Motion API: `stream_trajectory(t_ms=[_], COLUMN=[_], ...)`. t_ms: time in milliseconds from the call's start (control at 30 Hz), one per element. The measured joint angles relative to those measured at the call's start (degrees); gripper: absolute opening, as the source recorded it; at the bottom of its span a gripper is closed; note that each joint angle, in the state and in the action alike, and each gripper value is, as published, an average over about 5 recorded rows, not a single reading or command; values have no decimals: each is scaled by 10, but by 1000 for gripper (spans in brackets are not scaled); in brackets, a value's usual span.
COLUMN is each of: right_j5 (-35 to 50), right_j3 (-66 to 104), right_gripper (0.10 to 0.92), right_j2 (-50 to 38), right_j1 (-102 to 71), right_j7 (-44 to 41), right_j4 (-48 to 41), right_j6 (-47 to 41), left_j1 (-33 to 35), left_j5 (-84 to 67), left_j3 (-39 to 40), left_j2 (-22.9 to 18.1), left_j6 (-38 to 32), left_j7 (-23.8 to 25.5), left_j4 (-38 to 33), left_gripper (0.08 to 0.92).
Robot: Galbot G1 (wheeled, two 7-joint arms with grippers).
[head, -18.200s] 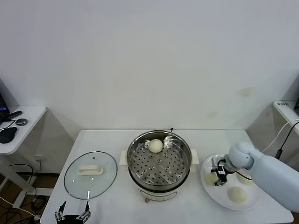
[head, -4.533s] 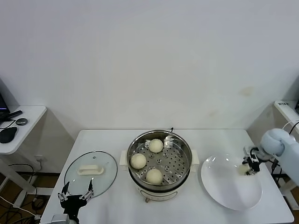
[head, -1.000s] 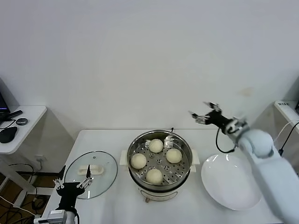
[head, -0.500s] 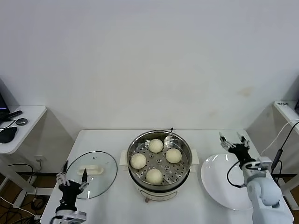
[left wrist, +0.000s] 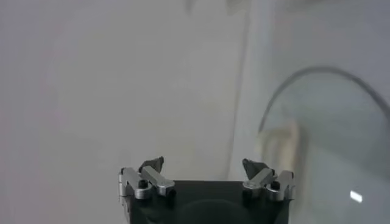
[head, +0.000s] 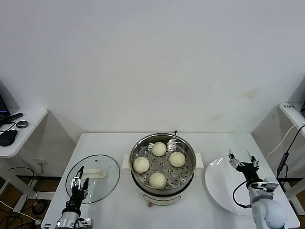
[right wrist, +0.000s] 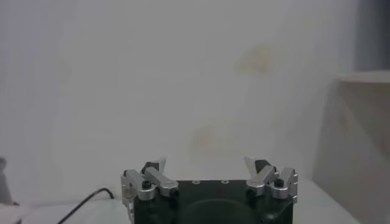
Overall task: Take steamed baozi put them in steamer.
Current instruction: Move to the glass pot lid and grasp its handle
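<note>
We see all four steamed baozi lying inside the steamer in the middle of the bench, spread over its perforated bottom and apart from one another. The white plate to the right of the steamer holds nothing, so we judge that the moving of the buns is finished and nothing is left to carry. The glass lid lies flat on the bench to the left of the steamer; the task sentence does not ask us to put it on. The left hand stands low at the near edge of the lid, with its fingers spread and nothing between them. The right hand points level toward the wall above the plate, also spread and holding nothing. We find no brand, label or writing on the steamer, the plate or the lid. On the shelf at the far right there is a small tag, and it may carry some print, but we cannot read it.
</note>
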Motion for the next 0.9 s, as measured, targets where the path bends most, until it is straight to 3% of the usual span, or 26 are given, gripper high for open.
stream_trajectory(t_ms=[467, 900], right_j5=[-16, -28], right_j3=[21, 28], right_gripper=[823, 823], right_j2=[17, 25], right_j1=[-32, -44], right_j7=[1, 1], right_j4=[10, 10], right_j6=[7, 13], left_j1=[-51, -90], left_j5=[69, 79], left_j3=[15, 19], left_j2=[5, 10], left_j6=[8, 5], left_j7=[-41, -48], left_j4=[77, 132], left_gripper=[823, 823])
